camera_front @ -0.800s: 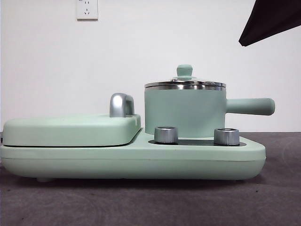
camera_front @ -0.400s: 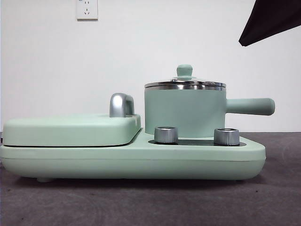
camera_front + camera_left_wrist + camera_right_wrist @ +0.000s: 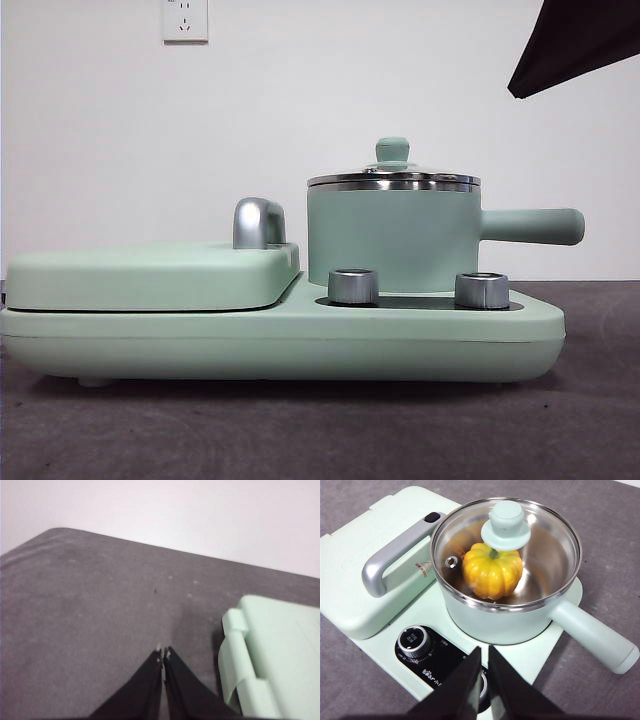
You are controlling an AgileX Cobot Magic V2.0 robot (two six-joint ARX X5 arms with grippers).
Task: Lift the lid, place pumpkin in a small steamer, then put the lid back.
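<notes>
The small steamer (image 3: 390,240) stands on the right side of the mint-green cooker base (image 3: 280,340), its long handle (image 3: 530,226) pointing right. The lid (image 3: 393,180) sits on it, knob up. In the right wrist view the pumpkin (image 3: 492,575) shows through the lid's glass (image 3: 545,535), inside the steamer (image 3: 505,625). My right gripper (image 3: 484,650) is shut and empty, above and in front of the pot, apart from it. My left gripper (image 3: 163,652) is shut and empty over bare grey table beside the cooker's corner (image 3: 275,655).
The flat griddle cover (image 3: 150,275) with its steel handle (image 3: 258,222) fills the cooker's left half. Two steel dials (image 3: 353,286) (image 3: 481,290) stand in front of the pot. A black arm tip (image 3: 575,45) shows at the top right corner.
</notes>
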